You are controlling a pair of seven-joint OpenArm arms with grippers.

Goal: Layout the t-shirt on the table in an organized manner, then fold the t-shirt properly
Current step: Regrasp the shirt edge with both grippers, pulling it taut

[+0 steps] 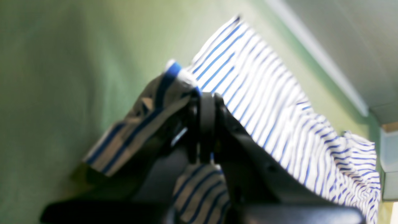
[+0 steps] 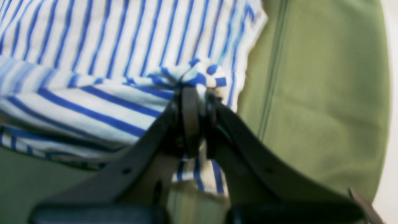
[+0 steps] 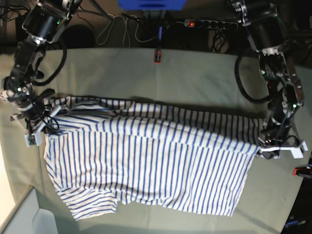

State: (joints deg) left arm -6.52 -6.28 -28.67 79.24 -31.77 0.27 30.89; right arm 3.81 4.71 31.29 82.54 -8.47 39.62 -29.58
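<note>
While the t-shirt (image 3: 146, 165) lies spread across the middle of the desk (image 3: 195, 78), both hands are clamped on it at opposite ends. The left hand (image 1: 206, 99) has its fingers pressed together on a bunched edge of striped cloth, and in the base view it sits at the shirt's right end, near the desk's right edge. The right hand (image 2: 194, 93) pinches a small knot of cloth between its closed fingers and sits at the shirt's left end in the base view. Between the two hands a fold of the shirt runs across the desk as a long raised ridge, with the rest of the cloth spreading flat toward the near edge. One sleeve (image 3: 90, 207) lies at the lower left corner of the shirt. A red clamp (image 3: 157, 55) grips the far edge of the desk, and a power strip (image 3: 209, 23) lies beyond it.
</note>
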